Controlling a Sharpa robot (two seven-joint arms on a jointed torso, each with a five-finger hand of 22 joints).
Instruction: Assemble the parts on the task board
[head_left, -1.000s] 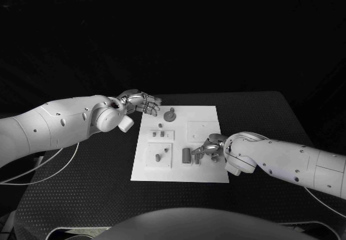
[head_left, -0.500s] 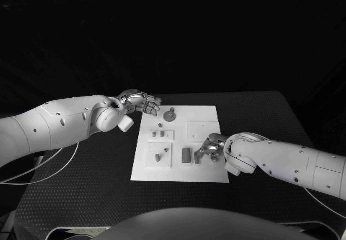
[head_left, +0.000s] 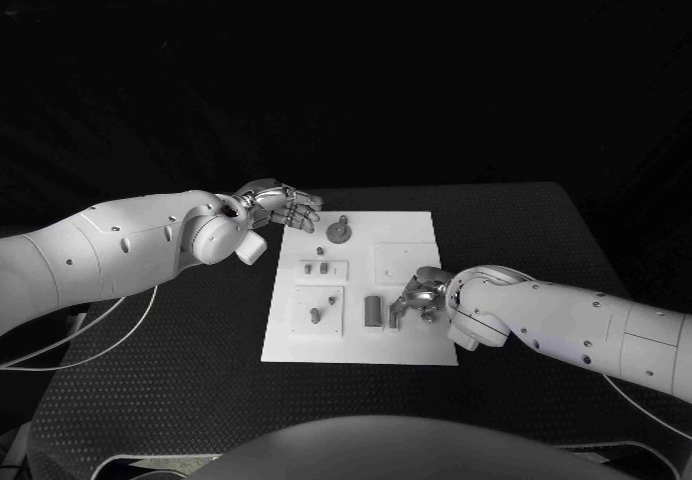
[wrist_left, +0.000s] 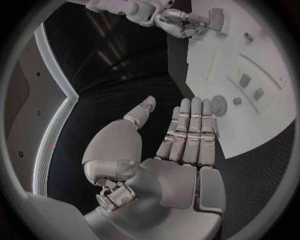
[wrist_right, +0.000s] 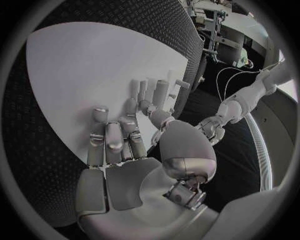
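Mid-task: several small grey parts (head_left: 372, 311) lie loose on white flat task board (head_left: 404, 345). Right hand (head_left: 420, 297) fingers curled over parts, grip unclear; left hand (head_left: 287, 207) open, empty.

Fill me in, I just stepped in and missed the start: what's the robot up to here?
It is assembling small grey parts on the white task board on the black table. The right hand is just above the board's near right area, fingers curled at the upright parts there; whether it grips one cannot be told. The left hand hovers off the board's far left corner, fingers apart, holding nothing, near a round part.
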